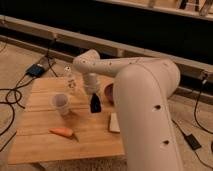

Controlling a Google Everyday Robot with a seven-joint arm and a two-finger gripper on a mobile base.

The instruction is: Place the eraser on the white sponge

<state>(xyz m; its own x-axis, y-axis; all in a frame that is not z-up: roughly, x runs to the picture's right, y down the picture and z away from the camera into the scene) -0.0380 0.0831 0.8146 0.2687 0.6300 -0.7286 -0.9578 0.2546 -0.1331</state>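
The white sponge lies flat on the wooden table, near its right edge, partly behind my arm's large white shell. My gripper points down over the middle of the table, up and to the left of the sponge and apart from it. Its dark tip hangs well above the wood. I cannot tell the black eraser apart from that dark tip, and no eraser lies in plain sight on the table.
A dark purple bowl sits just right of the gripper, half hidden by my arm. A translucent plastic cup stands to the left. An orange carrot lies at the front. A small clear bottle stands at the back. Cables run across the floor.
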